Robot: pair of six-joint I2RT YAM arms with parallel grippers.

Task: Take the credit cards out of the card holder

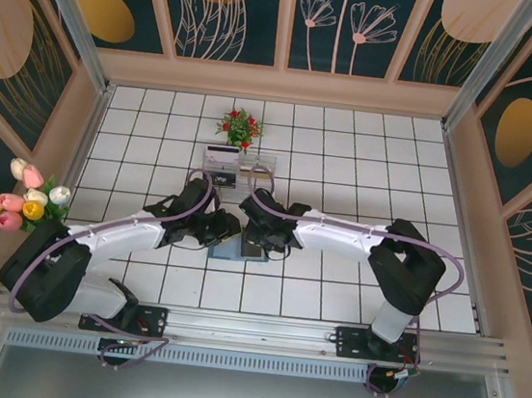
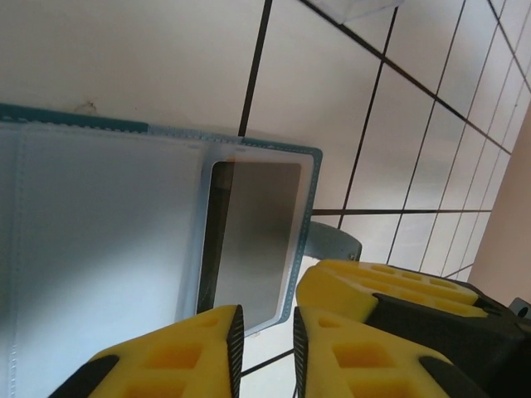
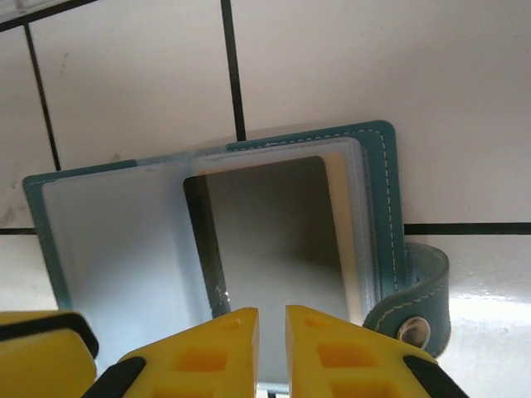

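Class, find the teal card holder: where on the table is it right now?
In the top view the card holder lies open on the white tiles mid-table, between the left gripper and right gripper, nearer the arms than the clear rack.

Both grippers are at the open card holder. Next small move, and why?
Probably close the right gripper fully on the near end of the dark card. That card sits tucked in the open card holder, its near end at the fingertips, which stand a slim gap apart. The left gripper is at the same edge to steady it.
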